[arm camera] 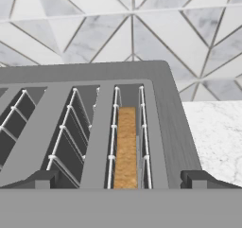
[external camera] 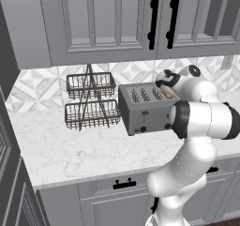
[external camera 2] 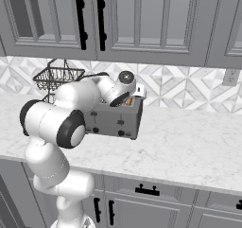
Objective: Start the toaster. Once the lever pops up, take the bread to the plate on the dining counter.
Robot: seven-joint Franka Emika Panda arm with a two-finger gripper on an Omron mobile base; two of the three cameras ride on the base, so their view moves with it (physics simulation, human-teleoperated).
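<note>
A: How is the end effector (arm camera: 121,182) placed?

B: It is held just above the toaster (arm camera: 94,127), over the slot at the right end. In the hand view its two dark fingertips (arm camera: 40,179) are seen spread wide apart, one on each side of that slot, and nothing is gripped between them.

A: And where is the bread (arm camera: 125,146) found?

B: It is sunk in that right-end slot, between the white wire guides, with its golden-brown edge turned up. In the left base view a small orange patch of it (external camera: 167,95) is seen at the right of the toaster's (external camera: 143,108) top, just below the wrist.

A: How is the toaster set?

B: It is stood on the white marbled counter (external camera: 70,150), near the patterned tile wall (external camera: 37,86). Black knobs and a lever are seen on its front. A black wire basket rack (external camera: 90,101) is stood just to its left.

A: What is shown from the right base view?

B: The toaster (external camera 2: 116,118) is partly covered by the arm, and the rack (external camera 2: 56,78) is seen behind, to the left. Grey cupboards (external camera 2: 142,23) with black handles are hung above the counter (external camera 2: 189,142).
</note>
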